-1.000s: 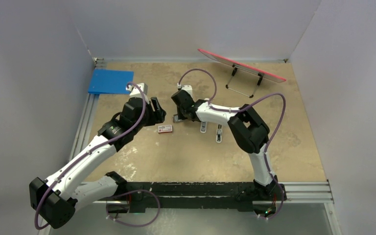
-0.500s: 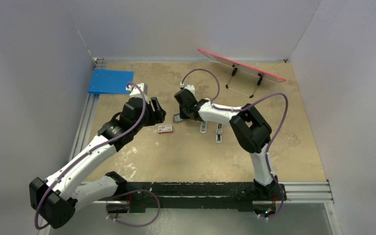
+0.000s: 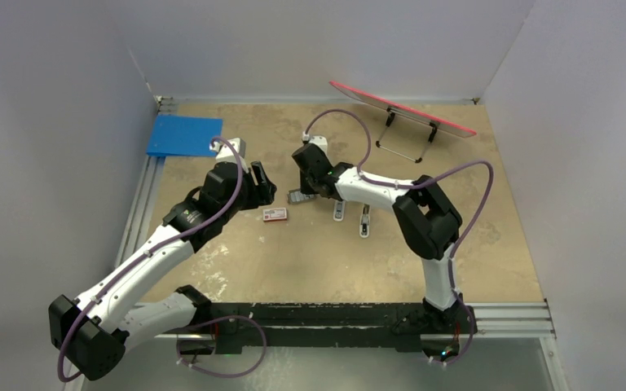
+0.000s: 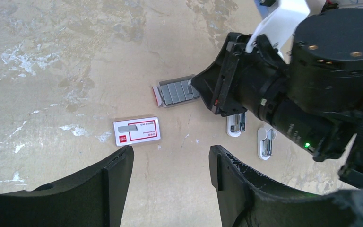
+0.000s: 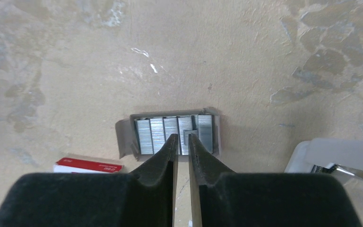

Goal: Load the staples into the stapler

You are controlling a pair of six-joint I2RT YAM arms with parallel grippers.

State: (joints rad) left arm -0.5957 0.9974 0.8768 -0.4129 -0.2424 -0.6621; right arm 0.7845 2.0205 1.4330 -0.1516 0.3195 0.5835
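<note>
Your left gripper (image 4: 169, 158) hangs above the table (image 3: 310, 261) with its two black fingers spread wide apart and nothing between them; from the top camera it (image 3: 262, 189) sits left of centre. Just beyond its tips, in the left wrist view, the red-and-white staple box (image 4: 137, 131) lies flat on the table, touching neither finger. Far off at the back left corner you have a blue board (image 3: 183, 134) lying flat.

Moving right, the staples (image 5: 158, 135) lie as a row of grey metallic strips side by side in a shallow grey tray (image 5: 123, 137), just beyond and right of the box; you see the same block (image 4: 176, 90) from the left wrist.

Your right gripper (image 5: 182, 139) is just above that tray with its fingers brought together, only a thin slit left between them, and the tips are rising a little above the strips. One short strip beside the right fingertip sits slightly out of line with the others, but you cannot tell whether anything is pinched in the slit.

Right of the tray, a short white piece (image 3: 339, 212) lies on the table, and just right of it the stapler (image 3: 365, 221), longer and slim, lies apart from both grippers. At the back right a red-edged panel (image 3: 399, 106) leans on a wire stand
</note>
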